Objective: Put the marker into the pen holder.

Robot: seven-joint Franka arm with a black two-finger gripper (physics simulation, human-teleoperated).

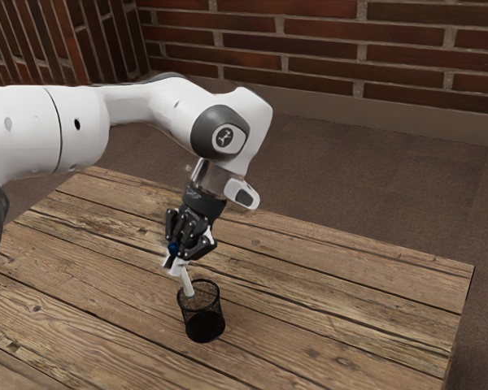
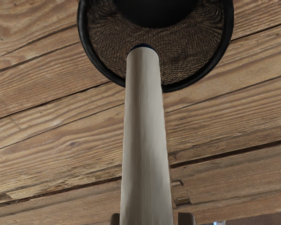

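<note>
Gripping a white cylindrical marker (image 1: 186, 280) with a dark-blue end, in a black two-finger gripper (image 1: 176, 258), above a weathered wooden plank table (image 1: 350, 325). Reaching in on a white-and-grey robot arm (image 1: 81, 130) from ten o'clock in the exterior view, with a red brick wall (image 1: 309, 32) behind at one o'clock. Clamped on the marker from both sides, just above an upright black wire-mesh pen holder (image 1: 205, 327), at about eleven o'clock from it. Tilted, with lower end pointing toward five o'clock, at the mouth's ten o'clock side. Impossible to tell whether dipped below the rim.
</note>
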